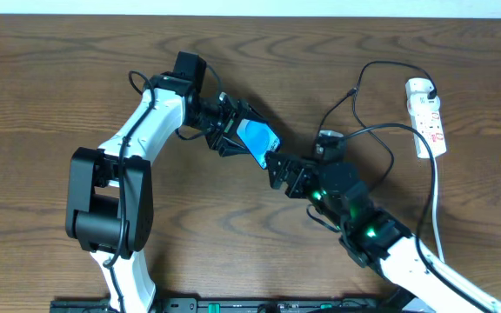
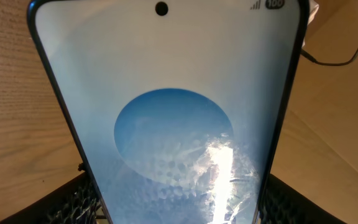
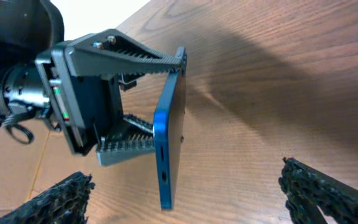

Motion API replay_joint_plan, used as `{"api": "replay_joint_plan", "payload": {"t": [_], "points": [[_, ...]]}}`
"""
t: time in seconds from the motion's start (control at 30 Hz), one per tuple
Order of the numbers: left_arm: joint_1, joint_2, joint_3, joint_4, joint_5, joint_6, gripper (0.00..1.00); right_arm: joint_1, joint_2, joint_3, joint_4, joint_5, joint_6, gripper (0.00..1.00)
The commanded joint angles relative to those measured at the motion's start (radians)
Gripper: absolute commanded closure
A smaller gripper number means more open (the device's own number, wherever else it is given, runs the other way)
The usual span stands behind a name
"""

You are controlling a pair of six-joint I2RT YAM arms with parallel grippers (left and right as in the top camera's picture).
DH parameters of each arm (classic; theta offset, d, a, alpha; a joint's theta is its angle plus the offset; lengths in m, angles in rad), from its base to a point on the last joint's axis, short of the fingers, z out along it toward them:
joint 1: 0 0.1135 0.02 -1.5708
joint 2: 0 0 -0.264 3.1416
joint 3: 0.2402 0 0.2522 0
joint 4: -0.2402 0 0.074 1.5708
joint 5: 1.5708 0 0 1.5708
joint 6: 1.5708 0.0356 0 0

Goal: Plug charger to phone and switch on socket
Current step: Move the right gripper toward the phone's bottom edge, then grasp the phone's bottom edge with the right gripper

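Step in hand: handing the phone from the left gripper to the right, charger not yet connected. The slim blue-edged smartphone with the cyan-blue screen (image 1: 257,139) was lifted off the brown wood-grain table (image 1: 76,69) at mid-table, clamped across its width between the ribbed grey fingers of the left gripper (image 3: 166,102). In the right wrist view it stood on edge, its narrow end with the port slot turned toward that camera, and no cable sat in the slot. The right gripper (image 1: 281,171) was just beside that end of the phone, jaws spread wide and empty, its black textured fingertips (image 3: 67,190) well apart. The thin black charger cable (image 2: 337,63) trailed loosely over the table between the right arm and the white elongated power strip with red marks (image 1: 430,117), which lay near the table's far right edge. The connector tip could not be made out for certain. The strip's switch state was too small to tell. Judgement: the next move calls for the right gripper to close on the phone while the left holds it steady, and then for the left to let go. The socket switch comes after that.
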Motion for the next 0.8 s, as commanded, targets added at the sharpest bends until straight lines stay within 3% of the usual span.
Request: {"api": "replay_joint_plan", "payload": {"t": [0.0, 0.17, 0.77], "points": [[-0.006, -0.031, -0.003, 0.003, 0.013, -0.003, 0.44, 0.003, 0.048, 0.011, 0.042, 0.023, 0.018, 0.07], [-0.021, -0.031, -0.003, 0.007, 0.002, -0.003, 0.44, 0.003, 0.112, 0.011, 0.064, 0.023, 0.103, 0.15], [-0.117, -0.031, -0.003, 0.022, -0.061, -0.006, 0.44, 0.003, 0.140, 0.011, 0.098, -0.019, 0.175, 0.49]]}}
